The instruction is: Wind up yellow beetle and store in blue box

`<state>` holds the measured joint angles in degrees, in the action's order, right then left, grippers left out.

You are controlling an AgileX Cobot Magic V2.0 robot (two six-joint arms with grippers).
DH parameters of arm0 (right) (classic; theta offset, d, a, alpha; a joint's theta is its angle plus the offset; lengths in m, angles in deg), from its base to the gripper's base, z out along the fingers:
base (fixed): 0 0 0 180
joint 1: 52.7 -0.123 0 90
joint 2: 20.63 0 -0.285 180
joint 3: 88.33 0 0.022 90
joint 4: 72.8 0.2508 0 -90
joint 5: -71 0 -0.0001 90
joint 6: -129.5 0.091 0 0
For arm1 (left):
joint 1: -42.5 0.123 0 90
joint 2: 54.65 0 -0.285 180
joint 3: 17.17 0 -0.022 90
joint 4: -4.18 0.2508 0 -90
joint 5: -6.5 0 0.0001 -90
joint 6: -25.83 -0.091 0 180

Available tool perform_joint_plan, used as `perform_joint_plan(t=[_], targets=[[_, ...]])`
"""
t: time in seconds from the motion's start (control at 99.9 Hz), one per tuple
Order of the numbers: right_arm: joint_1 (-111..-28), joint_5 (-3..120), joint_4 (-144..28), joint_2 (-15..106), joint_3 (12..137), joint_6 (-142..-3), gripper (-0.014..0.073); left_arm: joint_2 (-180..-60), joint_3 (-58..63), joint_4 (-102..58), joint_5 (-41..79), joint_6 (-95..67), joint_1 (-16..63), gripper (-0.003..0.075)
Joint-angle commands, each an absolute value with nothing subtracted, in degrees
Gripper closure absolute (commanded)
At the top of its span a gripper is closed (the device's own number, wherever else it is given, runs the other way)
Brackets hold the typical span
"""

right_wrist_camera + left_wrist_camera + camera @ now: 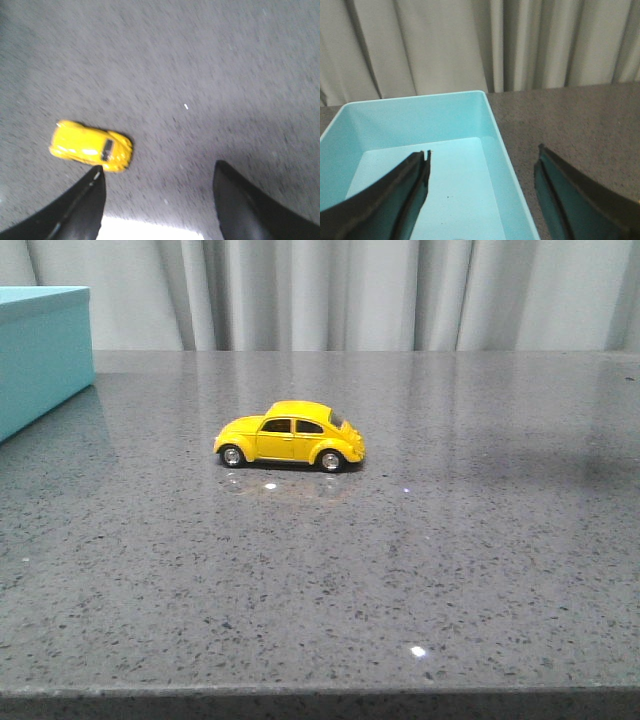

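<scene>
The yellow beetle (290, 436) is seen standing on its wheels near the middle of the grey speckled table (480, 540), nose pointing left — well apart from the blue box (40, 355) at the far left edge. The left gripper (482, 192) is held spread above the open box; the right gripper (157, 200) is likewise held apart above the table — nothing is gripped.

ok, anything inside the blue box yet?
No. The blue box shows only bare floor in the left wrist view; the left gripper fingers cover its near part. The yellow beetle sits on the table.
</scene>
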<state>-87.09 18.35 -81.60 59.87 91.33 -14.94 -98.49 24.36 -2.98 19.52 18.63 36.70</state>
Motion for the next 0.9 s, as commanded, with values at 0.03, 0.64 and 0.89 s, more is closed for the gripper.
perform_joint_plan(t=[0.03, 0.64, 0.89], targets=[[-88.99, 30.01, -85.35, 53.66, 89.06, -15.63, 0.0127, -104.52, 16.73, -2.96, 20.20, 13.07, 31.70, 0.0279], [-89.86, 33.14, -84.57, 40.95, 81.63, -15.63, 0.0127, -139.94, -13.65, -2.96, 42.24, -27.14, 7.07, 0.0277], [-89.86, 33.07, -84.57, 38.88, 81.63, -15.63, 0.0127, -153.29, -25.48, -2.96, 54.05, -30.39, 4.07, 0.0277]])
